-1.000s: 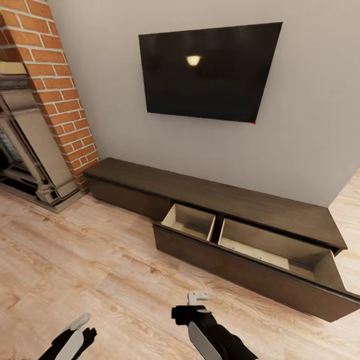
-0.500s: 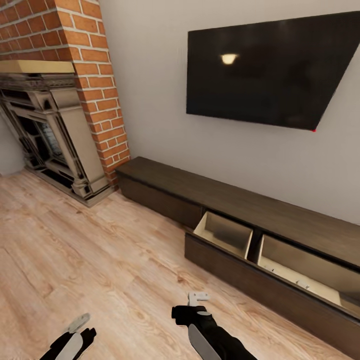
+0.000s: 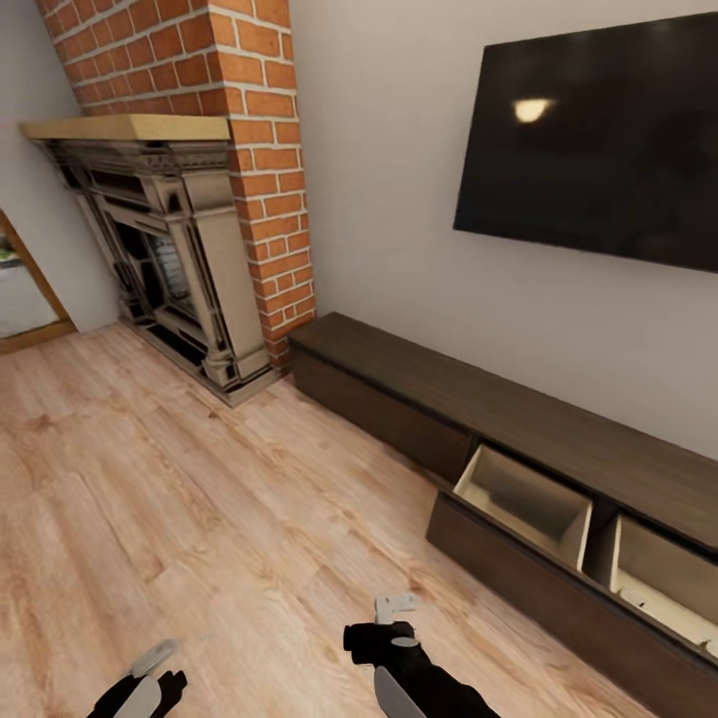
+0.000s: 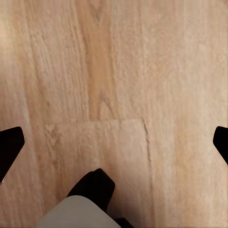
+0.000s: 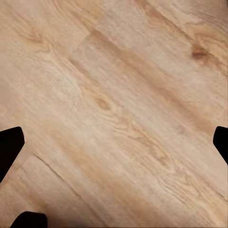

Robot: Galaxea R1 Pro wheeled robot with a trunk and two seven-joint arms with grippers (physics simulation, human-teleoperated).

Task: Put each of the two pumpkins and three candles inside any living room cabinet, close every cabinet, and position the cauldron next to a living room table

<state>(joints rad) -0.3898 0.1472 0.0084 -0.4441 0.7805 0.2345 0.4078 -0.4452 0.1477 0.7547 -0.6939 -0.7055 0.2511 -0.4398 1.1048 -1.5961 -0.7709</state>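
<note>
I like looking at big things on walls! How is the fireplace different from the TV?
The fireplace stands on the wooden floor; the TV hangs up on the wall. The fireplace is carved and tan-grey with a mantel shelf on top; the TV is flat, plain black and shiny, reflecting a light. The fireplace sits against red brick; the TV is above the cabinet. Both are dark inside.

Matt dark wood cabinet (image 3: 479,399), pale grained plank floor (image 3: 179,519), rough brick chimney (image 3: 249,120).
</note>
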